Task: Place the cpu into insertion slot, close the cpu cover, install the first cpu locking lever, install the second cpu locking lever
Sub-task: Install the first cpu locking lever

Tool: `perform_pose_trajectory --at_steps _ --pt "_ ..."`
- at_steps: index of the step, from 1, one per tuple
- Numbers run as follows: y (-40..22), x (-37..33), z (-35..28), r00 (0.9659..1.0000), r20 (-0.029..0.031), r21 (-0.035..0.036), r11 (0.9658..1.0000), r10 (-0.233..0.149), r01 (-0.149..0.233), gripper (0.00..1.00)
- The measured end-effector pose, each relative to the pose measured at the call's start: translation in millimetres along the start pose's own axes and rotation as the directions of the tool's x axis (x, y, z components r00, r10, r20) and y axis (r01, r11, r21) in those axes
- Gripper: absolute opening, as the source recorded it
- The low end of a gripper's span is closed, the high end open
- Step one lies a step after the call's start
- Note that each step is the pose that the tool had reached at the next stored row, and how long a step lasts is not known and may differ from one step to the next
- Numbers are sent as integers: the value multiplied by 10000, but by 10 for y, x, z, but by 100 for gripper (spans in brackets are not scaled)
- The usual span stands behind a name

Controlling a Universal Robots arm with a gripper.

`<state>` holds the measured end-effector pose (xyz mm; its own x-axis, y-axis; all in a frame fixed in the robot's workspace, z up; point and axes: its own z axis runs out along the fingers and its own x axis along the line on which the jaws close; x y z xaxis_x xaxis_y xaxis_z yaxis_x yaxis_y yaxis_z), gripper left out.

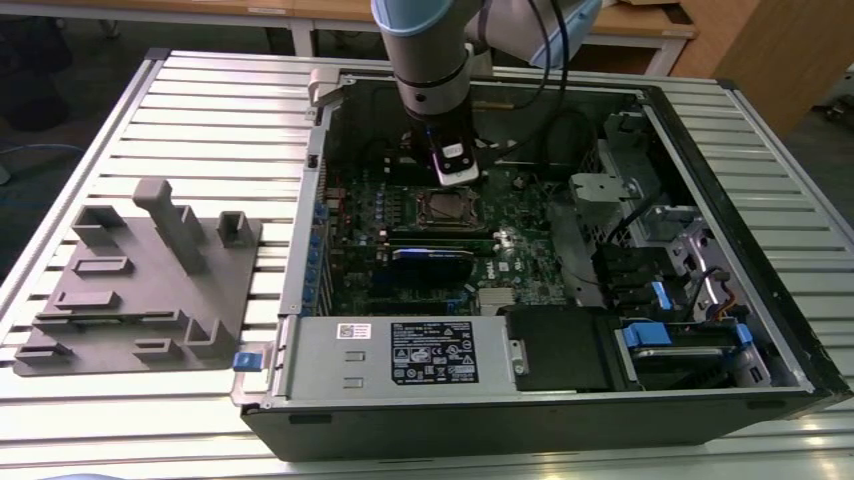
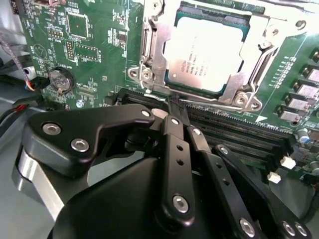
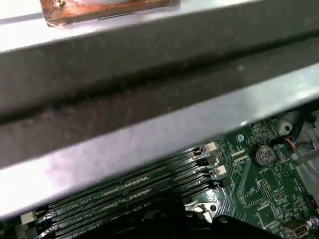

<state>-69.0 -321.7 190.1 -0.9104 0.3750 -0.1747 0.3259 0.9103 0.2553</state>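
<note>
In the second wrist view the cpu (image 2: 204, 52) lies flat in the insertion slot (image 2: 185, 11), silvery top face up. The cpu cover (image 2: 158, 50), a silver frame, is down around the chip. A thin metal locking lever (image 2: 219, 103) runs along the cover's edge next to the black memory slots. My gripper (image 2: 172, 103) has its black fingers (image 2: 175, 149) pressed together, tips right at that lever. In the exterior view the gripper (image 1: 457, 182) hangs just behind the socket with the cpu (image 1: 445, 208) on the green motherboard (image 1: 527, 270).
The open computer case (image 1: 747, 150) lies on a slatted table (image 1: 174, 110). A silver labelled power supply (image 1: 400, 350) sits at the front, drive bays and cables on the exterior view's right. A grey fixture (image 1: 134, 270) stands on its left. Memory slots (image 3: 149, 186) and a coin battery (image 3: 264, 155) adjoin the socket.
</note>
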Motion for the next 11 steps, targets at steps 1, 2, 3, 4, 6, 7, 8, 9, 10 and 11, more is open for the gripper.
perform_pose_trajectory --at_steps 1,2,3,4,6,7,8,9,10,11 --pt "-2 1 4 10000 8 30 10000 -8 8 11" --pt "-3 1 5 10000 10 42 10000 -12 12 11" --pt "-3 1 5 10000 10 43 10000 -12 12 11" --pt "-3 1 5 10000 10 43 10000 -12 12 11" --pt "-3 2 7 10000 11 39 10000 -10 10 11" --pt "-3 1 6 10000 11 38 10000 -10 10 11" --pt "-1 0 2 10000 12 34 10000 -10 10 11" --pt "2 -1 -6 10000 12 32 10000 -10 10 11" --pt "4 -3 -18 10000 12 36 10000 -10 10 11" --pt "7 -5 -30 10000 12 38 10000 -10 10 11"
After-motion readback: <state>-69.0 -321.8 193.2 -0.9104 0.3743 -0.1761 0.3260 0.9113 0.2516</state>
